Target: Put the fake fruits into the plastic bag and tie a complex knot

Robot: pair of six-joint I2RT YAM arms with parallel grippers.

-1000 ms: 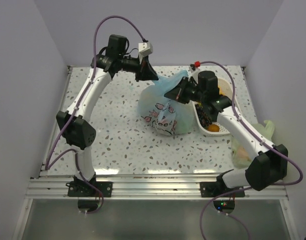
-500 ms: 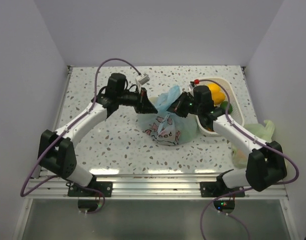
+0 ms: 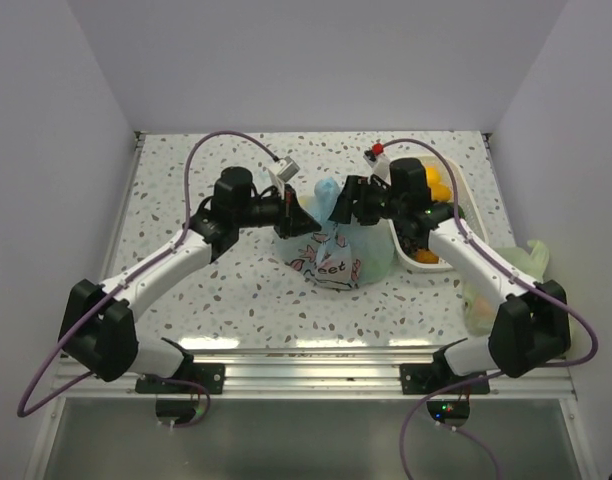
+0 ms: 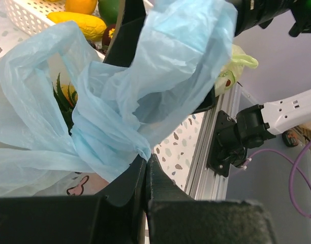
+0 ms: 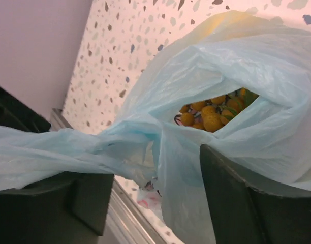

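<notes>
**Desk:** What does the overhead give you?

**Me:** I see the plastic bag (image 3: 336, 255) sitting mid-table (image 3: 256, 300), body down, its bunched top pointing toward the far wall. My left gripper (image 3: 306, 224) is at that top from the left and my right gripper (image 3: 343, 208) from the right. The white basket (image 3: 433, 267) stands just right of the bag, holding yellow and orange fruits (image 3: 438, 188). A pale green bag (image 3: 531, 258) lies at the table's right edge.

**Desk:** Left wrist?

**Me:** My left jaws are pinched together on a gathered handle strip (image 4: 110, 147), which runs up and away from the fingers. A little pineapple (image 4: 64, 96) shows inside the bag, which I can't make out from above.

**Desk:** Right wrist?

**Me:** My right jaws stand wide apart and grip nothing. A twisted strip (image 5: 69, 145) lies across one finger, running sideways. The bag's mouth gapes beyond the fingers with a cluster of small bumpy orange fruits in it.
</notes>
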